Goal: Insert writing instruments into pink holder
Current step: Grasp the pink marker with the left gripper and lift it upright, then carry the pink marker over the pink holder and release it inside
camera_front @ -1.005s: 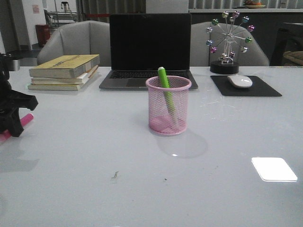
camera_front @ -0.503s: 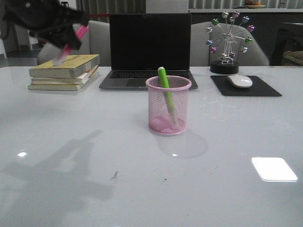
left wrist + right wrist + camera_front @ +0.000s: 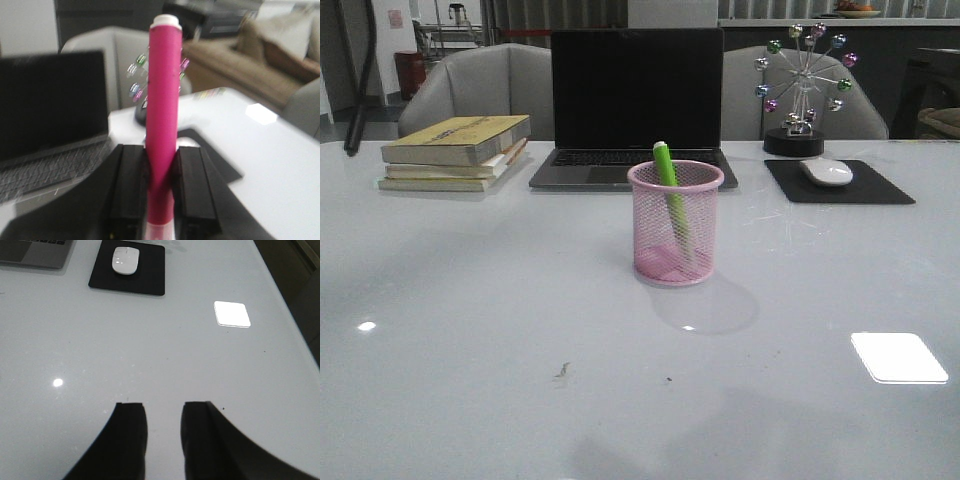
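The pink holder (image 3: 676, 222) stands mid-table in front of the laptop, with the green marker (image 3: 669, 186) leaning inside it, top poking above the rim. In the left wrist view my left gripper (image 3: 161, 150) is shut on the magenta marker (image 3: 164, 95), which sticks out past the fingertips with its white end far from the wrist. That gripper and marker are out of the front view. My right gripper (image 3: 163, 406) hangs open over bare table, nothing between its fingers.
An open laptop (image 3: 635, 105) sits behind the holder, a stack of books (image 3: 456, 152) at back left. A mouse (image 3: 827, 171) on a black pad (image 3: 839, 183) and a ball ornament (image 3: 803, 90) are at back right.
My left arm, holding the magenta marker, rose from the table's left edge to the upper left and has now left the front view. Holder and green marker have not moved.
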You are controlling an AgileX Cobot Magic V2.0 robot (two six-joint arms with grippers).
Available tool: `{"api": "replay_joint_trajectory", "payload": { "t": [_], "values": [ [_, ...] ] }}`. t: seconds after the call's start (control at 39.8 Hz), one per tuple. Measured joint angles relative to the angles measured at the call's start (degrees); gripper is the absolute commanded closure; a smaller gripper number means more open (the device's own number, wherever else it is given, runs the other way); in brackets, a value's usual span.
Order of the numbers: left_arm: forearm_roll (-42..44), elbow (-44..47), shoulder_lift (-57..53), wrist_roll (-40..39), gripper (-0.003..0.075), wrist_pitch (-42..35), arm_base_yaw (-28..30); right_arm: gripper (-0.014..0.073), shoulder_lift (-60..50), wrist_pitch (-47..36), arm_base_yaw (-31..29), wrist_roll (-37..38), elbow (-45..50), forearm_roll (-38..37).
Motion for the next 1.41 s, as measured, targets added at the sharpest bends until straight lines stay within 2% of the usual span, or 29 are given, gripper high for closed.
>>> {"api": "replay_joint_trajectory", "payload": {
  "t": [0.25, 0.4, 0.6, 1.28, 1.41],
  "values": [
    [0.54, 11.21, 0.0, -3.14, 0.0612, -17.29, -2.27, 0.0274, 0.0, 0.0, 0.0, 0.0, 0.0, 0.0],
    [7.11, 16.3, 1.95, -9.01, 0.0612, -25.66, -2.27, 0.0274, 0.0, 0.0, 0.0, 0.0, 0.0, 0.0],
    [13.38, 17.34, 9.72, -16.82, 0.0612, -34.61, -2.27, 0.0274, 0.0, 0.0, 0.0, 0.0, 0.0, 0.0],
    [16.71, 17.34, 20.88, -20.58, 0.0612, -44.07, -2.27, 0.0274, 0.0, 0.0, 0.0, 0.0, 0.0, 0.0],
    [16.85, 17.34, 21.1, -20.58, 0.0551, -45.27, -2.27, 0.0274, 0.0, 0.0, 0.0, 0.0, 0.0, 0.0]
  ]
}}
